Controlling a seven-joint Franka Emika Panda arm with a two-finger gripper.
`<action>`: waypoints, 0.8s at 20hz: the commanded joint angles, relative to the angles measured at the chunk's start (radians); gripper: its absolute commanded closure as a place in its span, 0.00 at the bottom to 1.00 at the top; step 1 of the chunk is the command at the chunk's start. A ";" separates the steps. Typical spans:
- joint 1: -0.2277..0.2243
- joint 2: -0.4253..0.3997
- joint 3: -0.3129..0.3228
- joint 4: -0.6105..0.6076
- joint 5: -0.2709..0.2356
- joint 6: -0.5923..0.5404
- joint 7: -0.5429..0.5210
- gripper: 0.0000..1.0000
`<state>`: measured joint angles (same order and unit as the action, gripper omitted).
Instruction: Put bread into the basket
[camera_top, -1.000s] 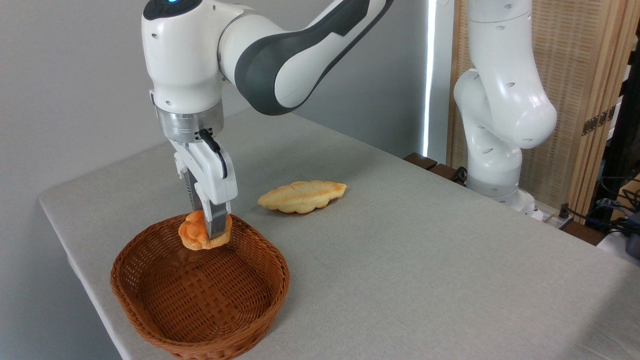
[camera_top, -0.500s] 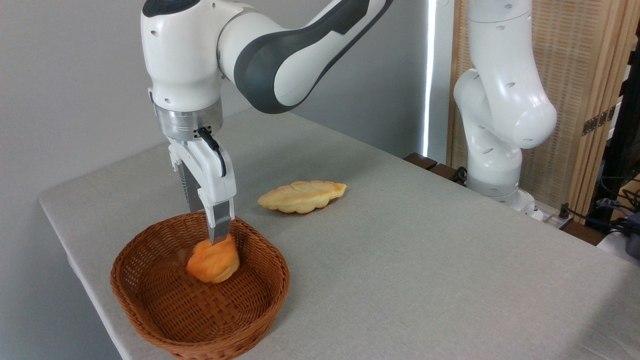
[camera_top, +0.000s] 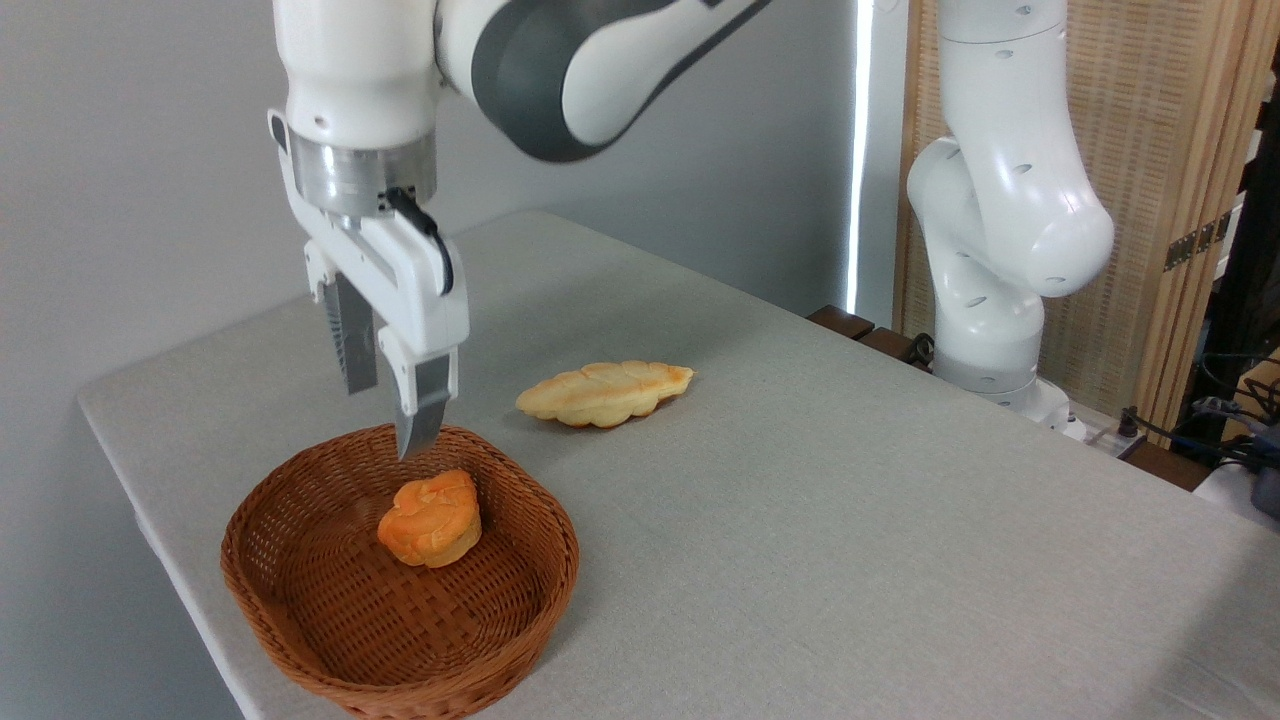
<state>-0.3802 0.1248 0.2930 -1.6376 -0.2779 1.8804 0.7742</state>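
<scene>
bun (camera_top: 430, 518): we see it lying in the basket (camera_top: 300, 610), below the jaws, not touching
gripper (camera_top: 385, 420): jaws spread, empty

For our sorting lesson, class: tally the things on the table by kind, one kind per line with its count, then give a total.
Orange bun, lying in the basket: 1
Pale-yellow leaf-shaped loaf, on the table: 1
Wicker basket: 1
Total: 3
</scene>
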 joint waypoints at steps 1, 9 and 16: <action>-0.005 -0.004 0.031 0.081 0.063 -0.145 -0.055 0.00; 0.244 -0.062 -0.199 0.094 0.195 -0.225 -0.110 0.00; 0.280 -0.134 -0.278 -0.037 0.246 -0.179 -0.122 0.00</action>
<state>-0.1229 0.0479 0.0640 -1.5872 -0.0791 1.6703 0.6800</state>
